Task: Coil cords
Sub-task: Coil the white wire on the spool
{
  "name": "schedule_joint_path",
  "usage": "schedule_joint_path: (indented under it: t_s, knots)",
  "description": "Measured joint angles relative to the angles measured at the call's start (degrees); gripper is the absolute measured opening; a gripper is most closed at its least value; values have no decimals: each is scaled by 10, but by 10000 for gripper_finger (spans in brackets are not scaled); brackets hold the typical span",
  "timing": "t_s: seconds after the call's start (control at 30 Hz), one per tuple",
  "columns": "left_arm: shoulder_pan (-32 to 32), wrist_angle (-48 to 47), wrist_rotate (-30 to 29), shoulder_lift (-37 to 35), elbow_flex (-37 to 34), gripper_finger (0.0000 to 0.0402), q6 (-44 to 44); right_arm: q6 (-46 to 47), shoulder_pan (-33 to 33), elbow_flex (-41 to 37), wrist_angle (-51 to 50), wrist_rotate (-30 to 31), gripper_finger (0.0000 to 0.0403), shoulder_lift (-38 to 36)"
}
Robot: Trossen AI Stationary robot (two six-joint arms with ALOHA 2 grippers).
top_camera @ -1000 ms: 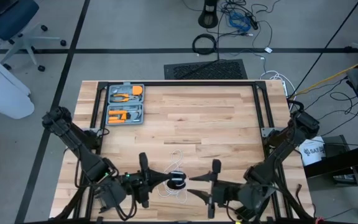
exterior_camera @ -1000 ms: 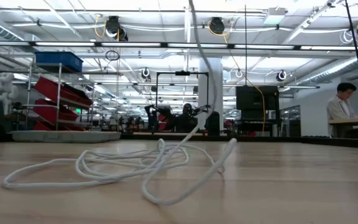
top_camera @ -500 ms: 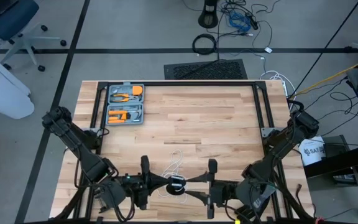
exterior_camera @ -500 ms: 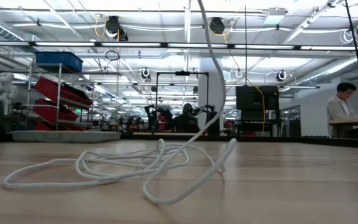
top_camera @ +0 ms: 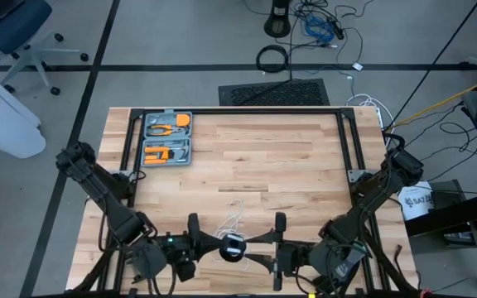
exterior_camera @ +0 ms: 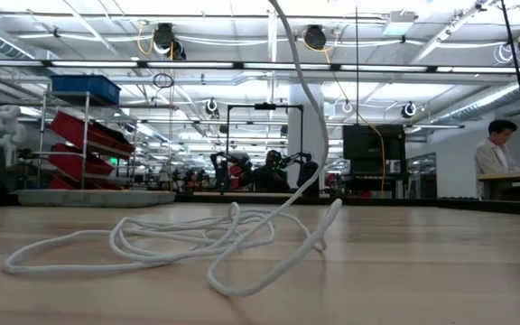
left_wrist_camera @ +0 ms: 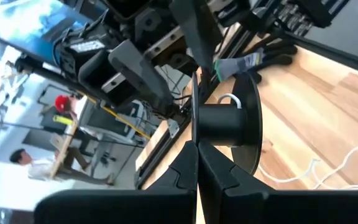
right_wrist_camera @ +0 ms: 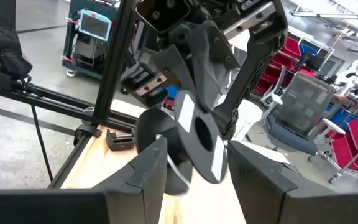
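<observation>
At the bench's (top_camera: 305, 165) far left corner lies an open grey tool case (top_camera: 166, 138) with orange-handled tools in it, well apart from the work.

Along the near edge, the left arm reaches in from the left, and its hand (top_camera: 209, 246) points toward the middle. In the left wrist view its two fingers (left_wrist_camera: 219, 177) meet tip to tip against the flange of the reel (left_wrist_camera: 225, 124), so this hand is closed on the reel's rim. The reel (top_camera: 233, 247) sits between the two hands at the middle of the near edge, a small black-and-silver disc lifted off the wood.

From the reel the cord (top_camera: 234, 213) runs away across the bench toward the middle, thin and white, in a few loose loops. In the low view the cord (exterior_camera: 197, 239) lies in a slack tangle on the wood, with one strand rising steeply out of the top of the picture. In the left wrist view a short stretch of cord (left_wrist_camera: 328, 168) shows on the wood beyond the reel.

The right arm comes in from the right, its hand (top_camera: 259, 246) pointing back at the reel. In the right wrist view its fingers (right_wrist_camera: 148, 171) stand apart, with the reel (right_wrist_camera: 197, 140) just beyond them; whether they touch it I cannot tell.

Far behind the bench, at the right of the low view, a person (exterior_camera: 495, 153) sits at a desk.
</observation>
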Motion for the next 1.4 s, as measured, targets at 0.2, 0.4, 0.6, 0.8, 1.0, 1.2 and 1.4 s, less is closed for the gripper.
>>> schedule_joint_path:
  t_s: [0.2, 0.4, 0.6, 0.8, 1.0, 1.2, 1.4]
  knots:
    - [-3, 1, -4, 0, 0, 2, 6, -2, 0, 0, -1, 0, 155, 1]
    - [-3, 2, -51, 0, 0, 2, 13, 3, 11, 0, -5, 1, 155, 1]
    - [-13, 1, -95, 0, 0, 2, 66, 65, 27, 0, -93, 17, 155, 1]
    - [-20, 23, -97, 0, -1, 2, 72, 160, 12, 0, -139, 18, 155, 11]
    - [-19, 31, -99, 0, -1, 2, 47, 55, 8, 0, -29, 47, 155, 47]
    - [-20, 30, -99, 0, -1, 2, 25, -73, 28, 0, 83, 98, 155, 49]
    - [-18, 29, -51, 0, -1, 2, 4, -191, 46, 0, 191, 102, 155, 49]
